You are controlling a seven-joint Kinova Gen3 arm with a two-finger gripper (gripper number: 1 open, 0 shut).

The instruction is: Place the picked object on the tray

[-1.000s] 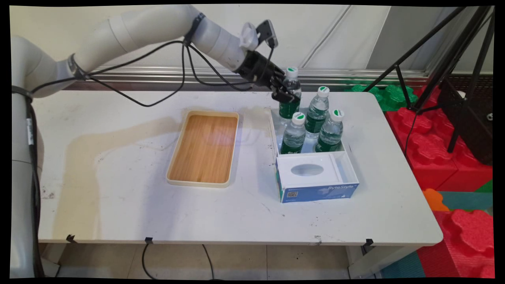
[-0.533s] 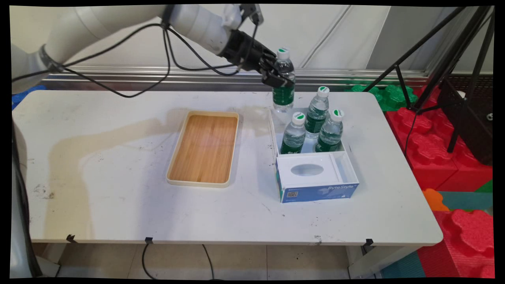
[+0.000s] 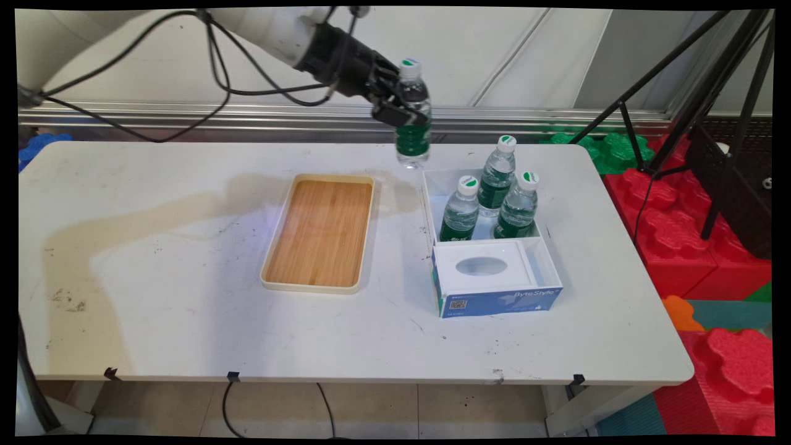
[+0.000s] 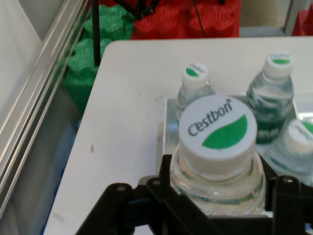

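Observation:
My gripper (image 3: 398, 105) is shut on a water bottle (image 3: 413, 127) with a green label and a white cap, held upright in the air over the table's far edge, between the wooden tray (image 3: 319, 233) and the white box (image 3: 432, 185). In the hand view the held water bottle (image 4: 217, 147) fills the middle, its cap lettered Cestbon, with the black fingers (image 4: 146, 196) clamped round the middle of its body. Three more bottles (image 3: 460, 210) stand in the white box's rear part, to the right of and below the held one.
A tissue box (image 3: 494, 278) sits in the white box's front part. The wooden tray lies left of the box with nothing on it. Red and green foam blocks (image 3: 692, 235) and a black tripod (image 3: 710, 111) stand off the table's right side.
The gripper has lifted the bottle out of the white box's rear left corner and carried it up and to the left, clear of the box.

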